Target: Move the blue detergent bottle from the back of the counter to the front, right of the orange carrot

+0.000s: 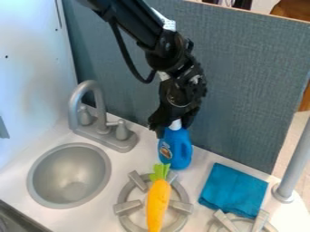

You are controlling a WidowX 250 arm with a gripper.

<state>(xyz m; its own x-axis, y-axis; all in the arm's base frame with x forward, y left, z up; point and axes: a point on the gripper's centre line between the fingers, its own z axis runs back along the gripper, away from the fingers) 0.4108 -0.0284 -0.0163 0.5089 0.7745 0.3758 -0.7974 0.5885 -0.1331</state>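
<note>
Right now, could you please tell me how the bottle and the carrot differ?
The bottle is blue with a white cap; the carrot is orange with a green top. The bottle is upright, while the carrot lies across the burner. The gripper is at the bottle's cap, but apart from the carrot. Both have tops unlike their bodies in colour.

Blue bottle (179, 153), white top (176, 125), small label (165, 150) on side; upright near grey-blue panel (242, 77), between faucet (91, 86) and folded blue cloth (233, 190)
</note>
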